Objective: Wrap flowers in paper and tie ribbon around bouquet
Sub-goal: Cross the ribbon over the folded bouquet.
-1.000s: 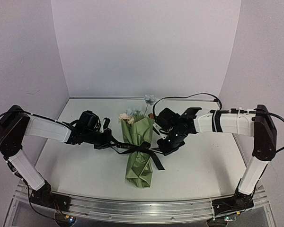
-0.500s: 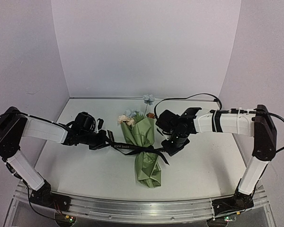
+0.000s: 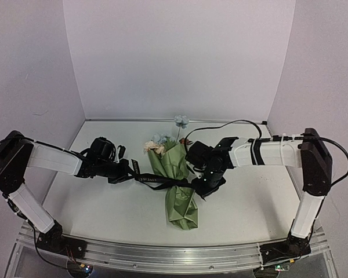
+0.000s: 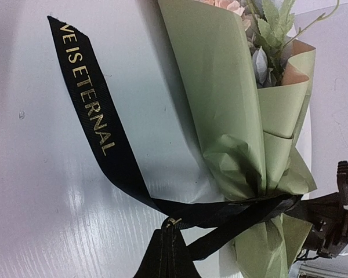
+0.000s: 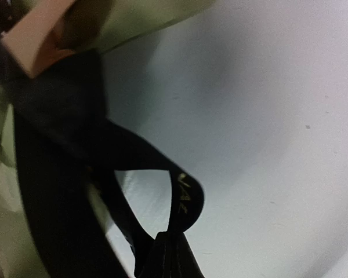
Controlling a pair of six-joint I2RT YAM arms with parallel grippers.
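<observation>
Olive-green paper cone bouquet (image 3: 181, 205) lies mid-table, long axis near-to-far, blooms at far end. Black lettered ribbon (image 3: 156, 181) crosses its waist. Left gripper (image 3: 127, 174) pinches one tail, right gripper (image 3: 205, 185) the other — flanking, the right one nearer.

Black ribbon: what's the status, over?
Both jaws shut on black lettered ribbon, one side each. Ribbon cinched around olive-green paper bouquet. Nothing in the way.

High rear view over the whole table (image 3: 104, 202); both wrist views close on the shared ribbon (image 4: 95, 113)
</observation>
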